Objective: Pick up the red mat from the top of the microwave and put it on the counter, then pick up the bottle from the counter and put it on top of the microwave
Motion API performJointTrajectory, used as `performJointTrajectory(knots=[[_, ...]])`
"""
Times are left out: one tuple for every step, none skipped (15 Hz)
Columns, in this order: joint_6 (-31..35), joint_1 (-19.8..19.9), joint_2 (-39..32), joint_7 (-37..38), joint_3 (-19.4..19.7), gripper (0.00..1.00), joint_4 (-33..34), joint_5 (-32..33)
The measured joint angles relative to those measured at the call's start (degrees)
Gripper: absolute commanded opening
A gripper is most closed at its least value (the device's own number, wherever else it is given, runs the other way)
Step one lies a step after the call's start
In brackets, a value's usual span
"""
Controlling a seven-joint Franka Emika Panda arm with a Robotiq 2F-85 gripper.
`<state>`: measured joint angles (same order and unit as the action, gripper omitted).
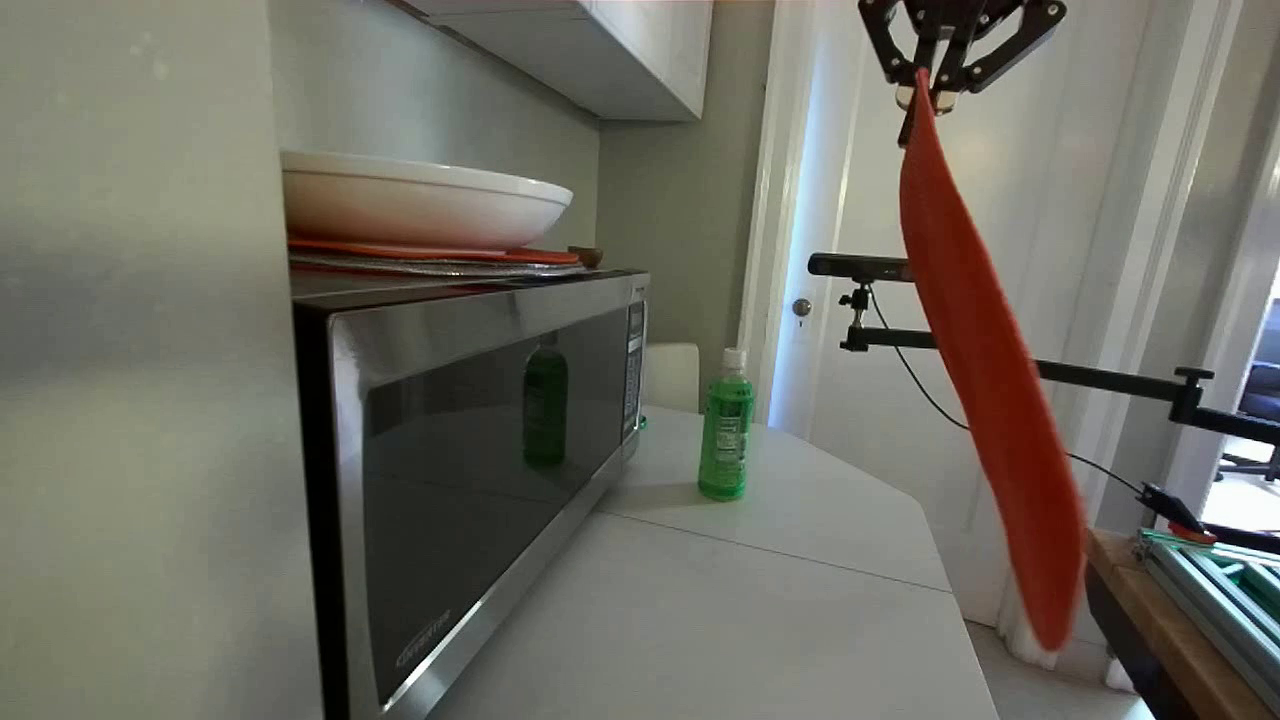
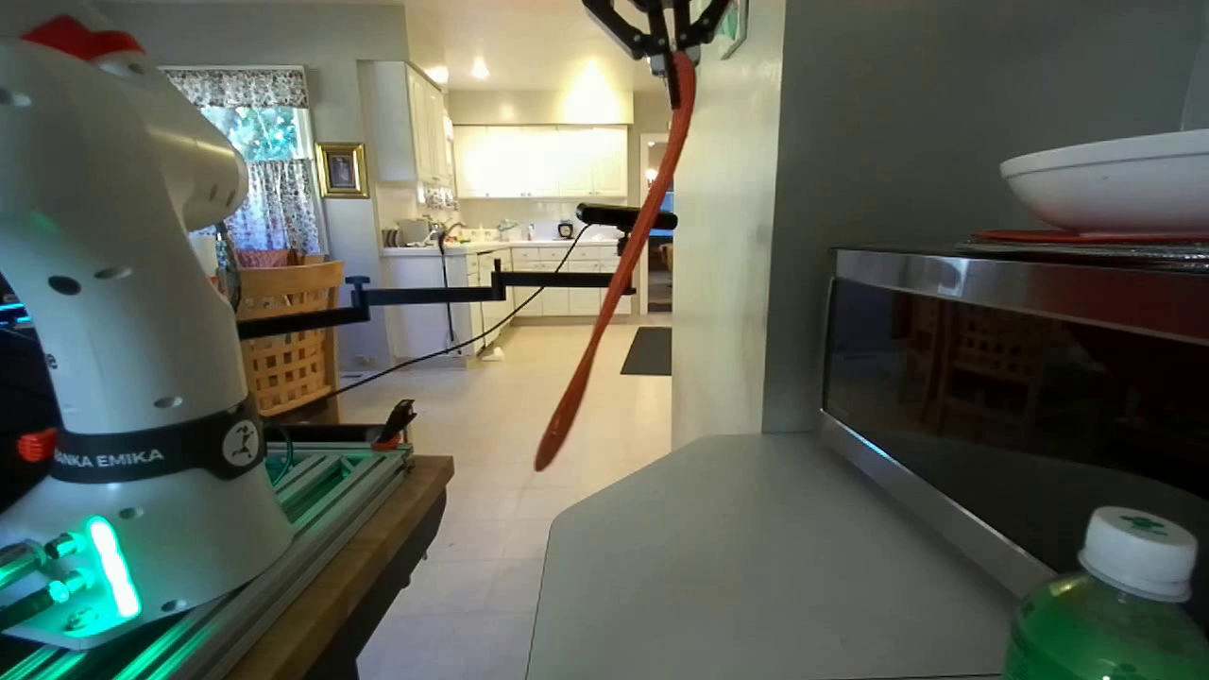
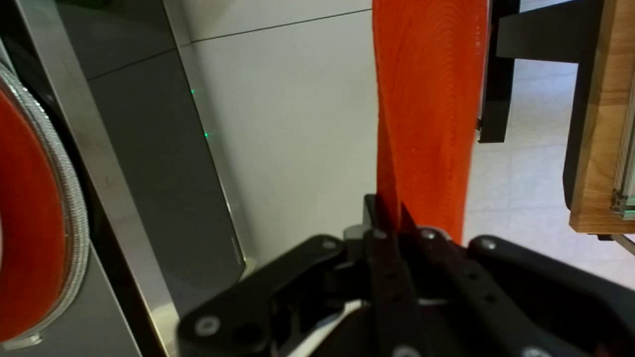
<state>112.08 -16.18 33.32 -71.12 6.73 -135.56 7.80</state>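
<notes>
The pincer (image 1: pixel 922 105) is at the upper right in an exterior view, pressed together on the edge of the red mat (image 1: pixel 985 370). The mat hangs down from it on a slant, like a long floppy tongue, and its low end touches nothing that I can see. In the wrist view the mat runs up from the pincer to the top of the frame, with a fold close to the grip.

The microwave (image 1: pixel 470 480) is at the left of the frame in an exterior view. On top of it, at the upper left, a white bowl (image 1: pixel 425 200) sits on a red-orange flat sheet (image 1: pixel 540 256). The bottle (image 1: pixel 727 430) stands upright near the middle, on the white-grey surface (image 1: pixel 740 620), near the microwave.

So the step in hand looks like taking the mat to the surface. The bottle's turn seems to come later.

Next, I think the pincer should bring the mat over the surface, at the bottom middle of the frame. Then it should go down slowly, let the low end touch, lay the rest flat and let go. In both exterior views the mat looks to be by the edge of the surface or past it, but I cannot tell which. If the pincer let go here, the mat might drop to the floor (image 2: pixel 491 529). A mat this big and bendy could also bump the bottle over, so it needs a spot away from it.
</notes>
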Motion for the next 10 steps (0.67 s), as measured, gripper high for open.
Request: performJointTrajectory(knots=[[0.0,0.2,-1.0,0.0,-0.4,0.01,0.4,0.0],[0.5,0.6,-2.2,0.0,-0.8,0.01,0.9,0.0],[1.5,1.1,-3.6,0.2,-1.3,0.01,1.2,0.0],[3.3,1.7,-5.3,0.5,-1.9,0.01,1.4,0.1],[5.4,2.3,-7.1,0.8,-2.4,0.01,1.4,0.2],[7.4,2.9,-9.0,1.2,-2.9,0.01,1.4,0.3],[9.2,3.5,-10.9,1.7,-3.4,0.01,1.4,0.4],[10.8,4.0,-12.7,2.2,-3.9,0.01,1.5,0.5],[11.9,4.5,-14.5,2.7,-4.4,0.01,1.6,0.6],[12.5,5.0,-16.1,3.2,-4.9,0.01,1.9,0.6]])
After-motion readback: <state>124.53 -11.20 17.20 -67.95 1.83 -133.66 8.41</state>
